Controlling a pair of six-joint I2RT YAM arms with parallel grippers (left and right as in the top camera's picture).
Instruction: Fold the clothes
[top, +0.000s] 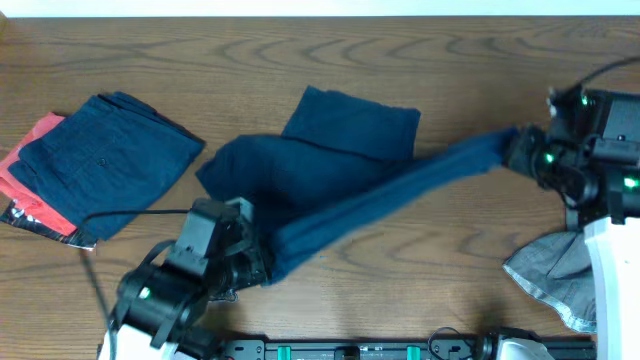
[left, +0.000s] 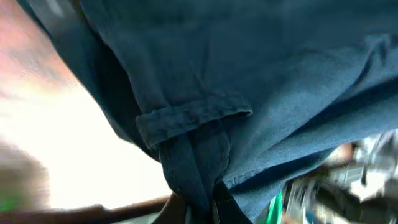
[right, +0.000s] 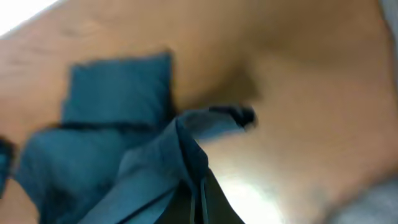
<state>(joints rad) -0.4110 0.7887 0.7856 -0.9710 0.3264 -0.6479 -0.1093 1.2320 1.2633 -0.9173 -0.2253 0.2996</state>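
Note:
A pair of dark navy trousers (top: 350, 170) lies across the middle of the table. One leg is pulled into a taut band from lower left to upper right. My left gripper (top: 262, 262) is shut on the near-left end of that band, and the left wrist view shows a belt loop and waistband (left: 193, 118) just above the closed left gripper (left: 208, 208). My right gripper (top: 518, 148) is shut on the far-right end, and in its wrist view navy cloth (right: 118, 93) bunches into the closed right gripper (right: 199, 199). The other trouser leg lies flat toward the back.
A folded navy garment (top: 105, 160) rests on a red one (top: 30, 160) at the left side of the table. A crumpled light grey garment (top: 555, 270) lies at the front right, beside the right arm's base. A black cable (top: 130, 215) runs near the left arm.

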